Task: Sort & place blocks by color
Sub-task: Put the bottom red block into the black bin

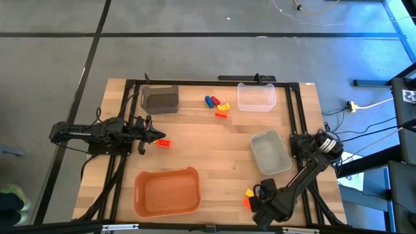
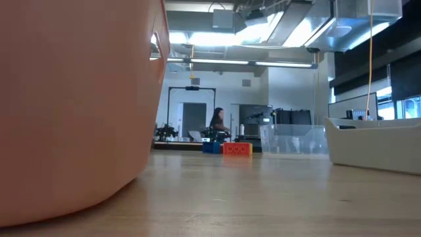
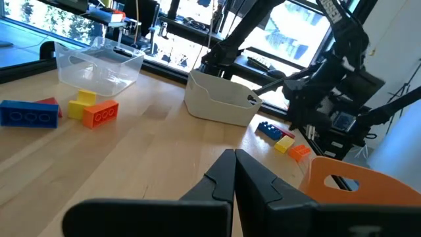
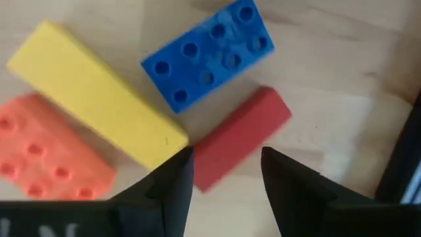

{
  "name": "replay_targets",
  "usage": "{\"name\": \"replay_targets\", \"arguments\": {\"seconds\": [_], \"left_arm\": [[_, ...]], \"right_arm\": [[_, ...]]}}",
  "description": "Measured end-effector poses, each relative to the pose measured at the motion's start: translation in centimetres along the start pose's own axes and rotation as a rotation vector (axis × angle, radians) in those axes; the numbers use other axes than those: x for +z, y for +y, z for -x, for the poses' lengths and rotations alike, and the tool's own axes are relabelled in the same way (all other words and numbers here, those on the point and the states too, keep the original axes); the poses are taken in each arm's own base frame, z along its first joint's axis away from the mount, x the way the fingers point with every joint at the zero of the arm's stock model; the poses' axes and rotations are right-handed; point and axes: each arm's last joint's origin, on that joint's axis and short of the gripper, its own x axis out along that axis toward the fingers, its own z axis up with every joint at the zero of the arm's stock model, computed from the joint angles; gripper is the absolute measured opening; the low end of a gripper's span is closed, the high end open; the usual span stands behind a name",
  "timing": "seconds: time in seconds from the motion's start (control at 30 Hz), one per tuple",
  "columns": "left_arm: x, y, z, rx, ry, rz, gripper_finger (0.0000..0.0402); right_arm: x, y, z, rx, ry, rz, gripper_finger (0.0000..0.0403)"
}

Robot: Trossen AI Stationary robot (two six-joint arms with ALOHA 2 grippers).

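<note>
Several small blocks lie flat on the wooden table. A blue block (image 4: 209,54), a yellow one (image 4: 99,95), an orange one (image 4: 49,158) and a red one (image 4: 240,135) sit under my right gripper (image 4: 223,164). It is open and points down at them near the table's near right corner (image 1: 257,195), its fingers on either side of the red block's end. A second group of blocks (image 1: 218,105) lies at the far middle. My left gripper (image 3: 233,172) is shut over the table's left part (image 1: 153,136), with one red-orange block (image 1: 164,143) just beyond its tips.
An orange bin (image 1: 167,192) stands at the near edge and a dark bin (image 1: 160,99) at the far left. A clear bin (image 1: 256,96) is at the far right, and a pale grey bin (image 1: 271,153) just beyond my right gripper. A person (image 2: 217,122) shows far behind the table.
</note>
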Motion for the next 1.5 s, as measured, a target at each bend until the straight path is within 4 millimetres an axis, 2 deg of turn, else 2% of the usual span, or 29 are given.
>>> {"name": "replay_targets", "arguments": {"seconds": [0.23,0.73,0.97,1.07,1.2,1.37,1.5], "left_arm": [[0.0,0.0,0.0,0.0,0.0,0.0,0.0],[0.0,0.0,0.0,0.0,0.0,0.0,0.0],[0.0,0.0,0.0,0.0,0.0,0.0,0.0],[0.0,0.0,0.0,0.0,0.0,0.0,0.0],[0.0,0.0,0.0,0.0,0.0,0.0,0.0],[0.0,0.0,0.0,-0.001,0.0,0.0,0.0],[0.0,0.0,0.0,0.0,0.0,0.0,0.0]], "right_arm": [[-0.3,0.2,-1.3,-0.027,-0.055,0.009,0.0173],[-1.7,-2.4,-2.6,-0.037,-0.16,0.133,0.0172],[-2.4,-3.4,-2.9,0.047,-0.292,0.269,0.0172],[-2.3,-3.9,-2.5,0.054,-0.379,0.418,0.0172],[-2.2,-5.5,-0.1,0.042,-0.397,0.735,0.0172],[-3.5,-8.1,3.3,0.169,-0.222,1.306,0.0172],[-3.6,-10.0,4.8,0.234,-0.144,1.545,0.0172]]}}
